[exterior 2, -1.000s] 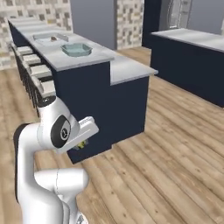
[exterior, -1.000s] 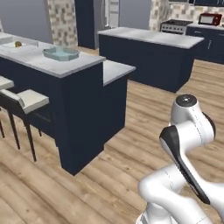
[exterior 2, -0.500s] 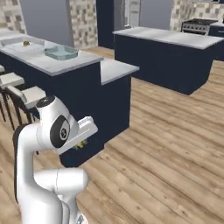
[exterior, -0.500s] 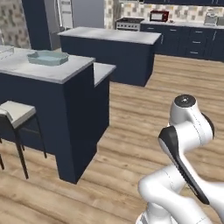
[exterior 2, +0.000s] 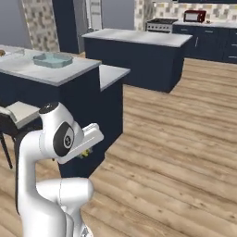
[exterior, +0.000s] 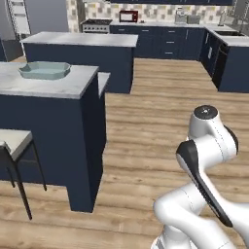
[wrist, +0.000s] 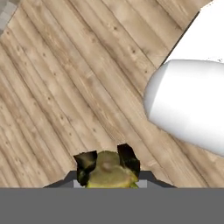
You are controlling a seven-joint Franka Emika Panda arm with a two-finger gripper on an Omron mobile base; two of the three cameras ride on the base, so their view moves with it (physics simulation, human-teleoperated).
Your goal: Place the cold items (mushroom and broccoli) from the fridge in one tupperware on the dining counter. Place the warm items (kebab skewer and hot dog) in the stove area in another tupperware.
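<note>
Your kebab skewer, with yellow, green and dark chunks, sits pinched between the two dark fingertips [wrist: 88,162] of the gripper [wrist: 107,161], whose jaws stand well apart around it, low in the hand view above bare plank flooring. In the right base view the same yellowish scrap peeks out beneath the folded white arm [exterior 2: 60,139], tucked close to the robot's body (a sensible carrying pose, by the look of it, that keeps the load in near the base while it travels). Farther out, the dining counter [exterior: 73,87] stands to the left in the left base view, a dark navy block under a pale, stone-like speckled top, and on it rests a shallow, pale blue-green tupperware [exterior: 44,69] with rounded corners and a flared rim, lying open to receive the cold items. You can judge that the robot is well apart from the stove, so the delivery is not yet made. A padded stool [exterior: 9,141] on thin dark legs stands at the counter's near left side. Beyond lie a second navy island [exterior: 82,40], a stove [exterior: 97,23] and a red microwave [exterior: 128,16] against the far tiled wall, all over warm wood-grain floor [exterior: 146,121].
</note>
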